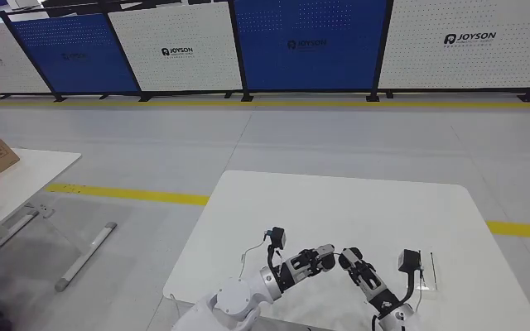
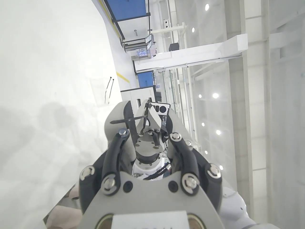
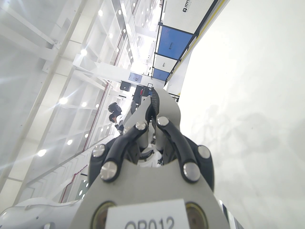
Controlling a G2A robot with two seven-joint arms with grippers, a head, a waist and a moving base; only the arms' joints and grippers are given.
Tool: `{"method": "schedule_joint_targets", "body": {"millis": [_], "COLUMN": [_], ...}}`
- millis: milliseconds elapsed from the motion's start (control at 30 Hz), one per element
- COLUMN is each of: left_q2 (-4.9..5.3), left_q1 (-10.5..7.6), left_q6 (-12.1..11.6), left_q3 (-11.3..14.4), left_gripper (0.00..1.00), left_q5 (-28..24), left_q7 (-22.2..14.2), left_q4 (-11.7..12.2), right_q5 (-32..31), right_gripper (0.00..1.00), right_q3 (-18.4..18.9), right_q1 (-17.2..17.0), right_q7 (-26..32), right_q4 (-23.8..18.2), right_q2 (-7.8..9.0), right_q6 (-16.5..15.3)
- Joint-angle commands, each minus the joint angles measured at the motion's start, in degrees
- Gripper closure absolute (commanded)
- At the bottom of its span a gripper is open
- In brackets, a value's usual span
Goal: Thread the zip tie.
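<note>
Labelled right claw (image 3: 153, 95) pinches the zip tie (image 2: 129, 119); left claw (image 2: 148, 108) spread, facing it.

So the main white table (image 1: 348, 199) is plain and round-cornered, on a grey floor (image 1: 166, 141). A yellow line (image 1: 124, 194) runs across the floor and passes behind the table. Off to the left there's a second white table (image 1: 33, 170) with a corner of a cardboard box (image 1: 5, 154) on it, right at the frame edge. A grey bar (image 1: 85, 255) lies on the floor between the two tables. Along the back is a row of pegboard panels in black frames, blue ones (image 1: 310, 41) alternating with white ones (image 1: 174, 45). The left wrist view catches round ceiling lights (image 2: 206, 7) and a big white beam (image 2: 197, 51).
</note>
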Motion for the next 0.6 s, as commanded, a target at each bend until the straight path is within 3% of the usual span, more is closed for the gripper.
{"method": "schedule_joint_targets", "body": {"millis": [0, 33, 500, 533, 567], "left_q2": [0.00, 0.00, 0.07, 0.07, 0.08], "left_q1": [-0.01, -0.02, -0.01, 0.00, 0.03], "left_q6": [-0.06, -0.11, -0.32, -0.29, -0.28], "left_q3": [0.07, 0.11, 0.44, 0.45, 0.46], "left_gripper": [0.95, 1.00, 1.00, 1.00, 1.00], "left_q5": [-0.03, -0.04, 0.75, 0.80, 0.84], "left_q7": [-0.05, -0.06, 0.20, 0.28, 0.45], "left_q4": [0.06, 0.09, 0.01, -0.02, -0.06], "right_q5": [0.00, 0.00, 0.06, 0.25, 0.65], "right_gripper": [1.00, 1.00, 1.00, 0.88, 0.63], "right_q3": [0.00, 0.00, -0.11, -0.07, 0.05], "right_q1": [0.00, 0.00, 0.11, 0.12, 0.07], "right_q7": [0.00, 0.00, -0.36, -0.38, -0.38], "right_q4": [0.00, 0.00, 0.04, 0.07, 0.09], "right_q2": [0.00, 0.00, -0.10, -0.13, -0.15], "right_q6": [0.00, 0.00, -0.07, -0.16, -0.21]}}
